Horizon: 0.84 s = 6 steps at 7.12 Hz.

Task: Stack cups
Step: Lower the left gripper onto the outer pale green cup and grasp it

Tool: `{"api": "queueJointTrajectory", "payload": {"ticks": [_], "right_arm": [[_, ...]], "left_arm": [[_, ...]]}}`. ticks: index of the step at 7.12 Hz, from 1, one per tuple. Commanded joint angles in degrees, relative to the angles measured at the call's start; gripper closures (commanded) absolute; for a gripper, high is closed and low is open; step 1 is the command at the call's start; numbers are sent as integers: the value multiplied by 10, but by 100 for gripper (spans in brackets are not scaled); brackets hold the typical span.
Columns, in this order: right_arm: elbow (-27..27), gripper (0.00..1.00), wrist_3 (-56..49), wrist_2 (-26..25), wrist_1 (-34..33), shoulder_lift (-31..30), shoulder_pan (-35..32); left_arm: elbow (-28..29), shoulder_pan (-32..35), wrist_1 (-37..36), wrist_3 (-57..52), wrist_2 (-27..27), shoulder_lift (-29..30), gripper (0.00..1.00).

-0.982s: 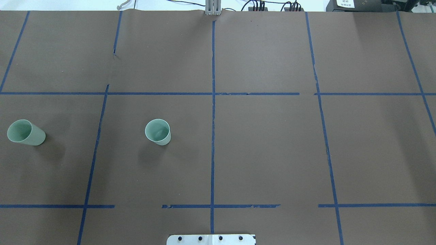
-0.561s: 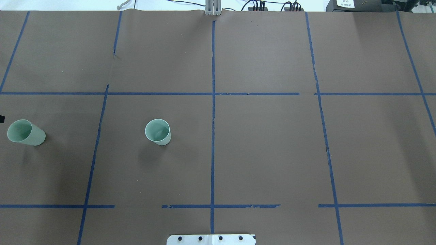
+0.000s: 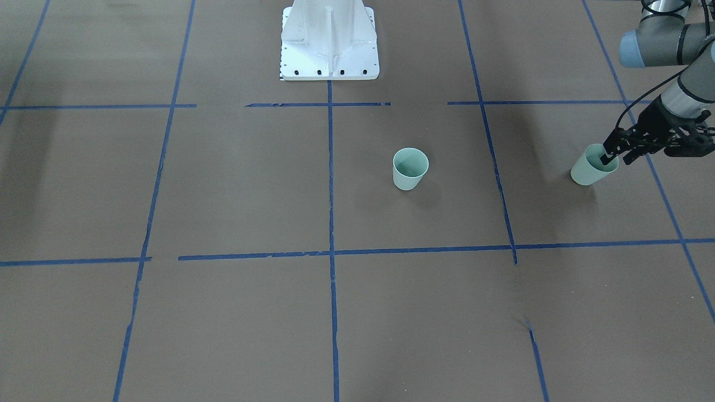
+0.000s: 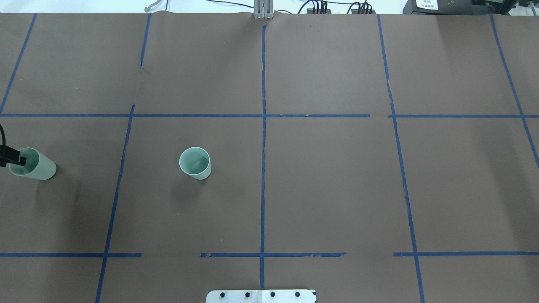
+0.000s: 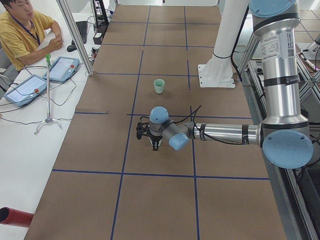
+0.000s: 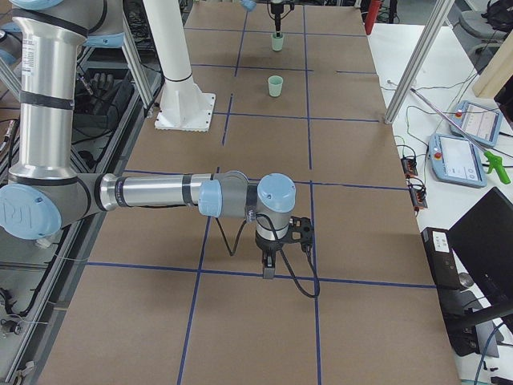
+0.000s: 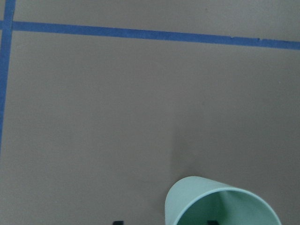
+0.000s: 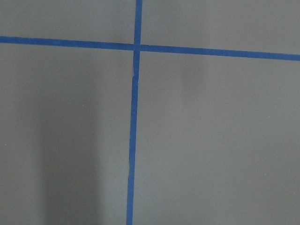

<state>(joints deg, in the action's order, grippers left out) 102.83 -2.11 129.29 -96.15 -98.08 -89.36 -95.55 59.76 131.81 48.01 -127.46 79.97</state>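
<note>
Seeing my left gripper (image 3: 617, 158) newly arrived at the cup (image 4: 40, 170) at 9 o'clock overhead, jaws spread astride its rim, I judge grasping comes next; the other cup (image 4: 195, 163) stands well apart at its 3 o'clock.

Soft, even overhead light leaves faint, blurred shadows beside the cups (image 4: 195, 163) on the table (image 4: 337, 189); wrist views slightly soft.

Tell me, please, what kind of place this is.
Probably a robotics laboratory or test room. Two robot arms stand at a table covered in brown paper and marked with a grid of blue tape, and a man is beside it with control tablets.
</note>
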Motion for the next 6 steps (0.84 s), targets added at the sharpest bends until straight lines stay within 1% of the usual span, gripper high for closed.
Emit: {"api": "queueJointTrajectory", "payload": {"ticks": [1,2,3,4,6], "right_arm": [[0,0,0,0,0,0,1],[0,0,0,0,0,0,0],[0,0,0,0,0,0,0],[0,0,0,0,0,0,0],[0,0,0,0,0,0,0]], "left_arm": [[0,-2,-5,2,-2,-1,100],[-7,0,-5,2,-2,-1,100],[-28,3,-6,25,-1,-1,100],[-61,3,-33,58,-1,4,100],[-174,-1,-178,94,2,19,100]]}}
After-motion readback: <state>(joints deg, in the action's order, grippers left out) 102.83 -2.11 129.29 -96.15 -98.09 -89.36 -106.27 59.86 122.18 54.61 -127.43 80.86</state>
